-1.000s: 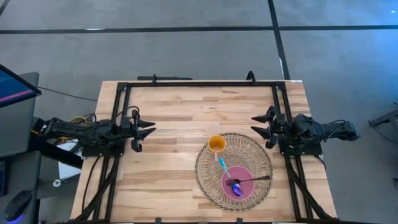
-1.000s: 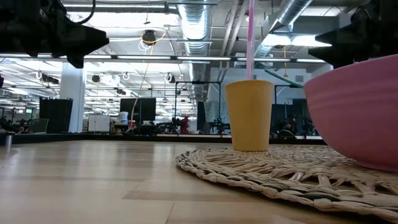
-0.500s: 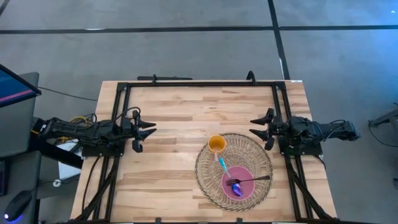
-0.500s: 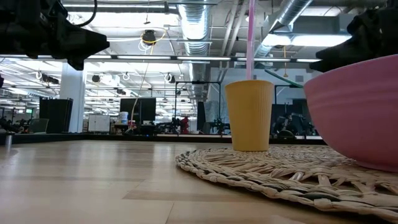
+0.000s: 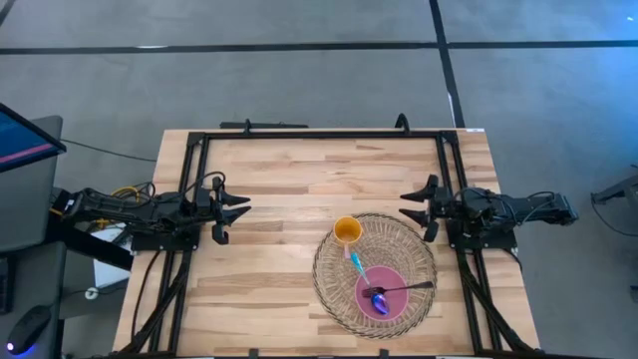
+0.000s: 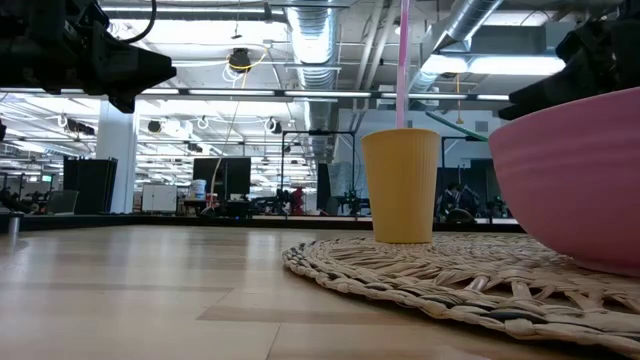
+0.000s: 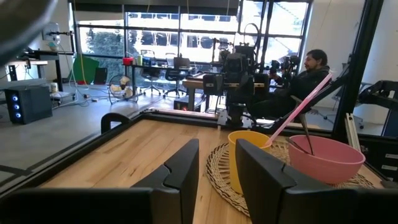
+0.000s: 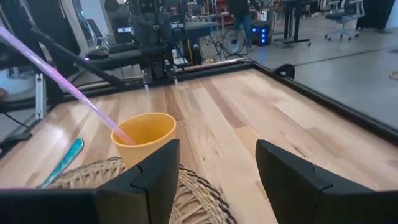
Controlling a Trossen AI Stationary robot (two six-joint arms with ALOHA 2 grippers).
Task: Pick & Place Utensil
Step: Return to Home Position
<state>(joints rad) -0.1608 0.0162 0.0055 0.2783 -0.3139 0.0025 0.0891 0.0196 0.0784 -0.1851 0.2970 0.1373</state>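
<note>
**Right gripper and left gripper both spread, holding nothing**

The right gripper hangs at the right edge of the wooden table, and the left gripper mirrors it at the left edge. Between them, nearer the right one, lies the woven mat. On it the yellow cup stands upright with the pink straw leaning in it. Just beside the cup, the pink bowl holds the blue spoon.

Bright, even overhead light; faint, soft shadows.
</note>
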